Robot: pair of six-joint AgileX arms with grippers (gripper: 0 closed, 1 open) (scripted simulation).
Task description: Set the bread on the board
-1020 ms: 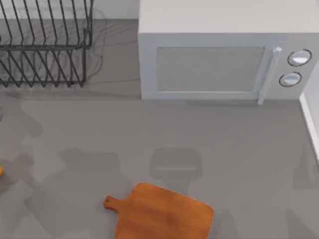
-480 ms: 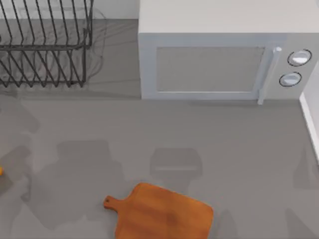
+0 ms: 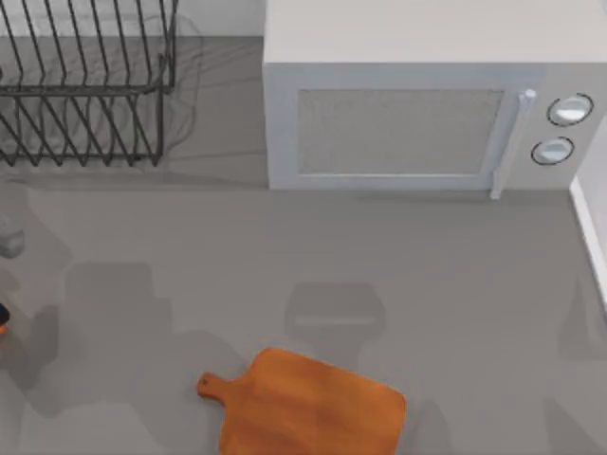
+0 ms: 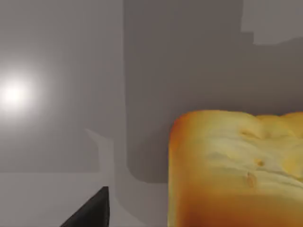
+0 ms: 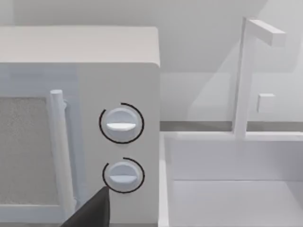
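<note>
The bread (image 4: pixel 236 165), a golden-yellow chunk with a browner crust, lies on the grey table close under my left gripper (image 4: pixel 142 222). One dark fingertip (image 4: pixel 92 212) stands off to the bread's side without touching it, and the gripper is open. In the top view a grey part of my left arm (image 3: pixel 9 242) shows at the far left edge, with a sliver of the bread (image 3: pixel 2 327) below it. The orange-brown board (image 3: pixel 313 408) lies at the front middle, its handle (image 3: pixel 211 386) pointing left, with nothing on it. My right gripper (image 5: pixel 142 222) is parked facing the microwave, open.
A white microwave (image 3: pixel 417 95) stands at the back right, its two dials (image 5: pixel 121 124) in the right wrist view. A black wire dish rack (image 3: pixel 85 85) stands at the back left. A white sink (image 5: pixel 232 189) with a tap borders the right side.
The left arm's shadow has slid leftward across the table. A grey part of the arm now shows at the left edge, and a dark part covers the orange sliver there. The board has not moved.
</note>
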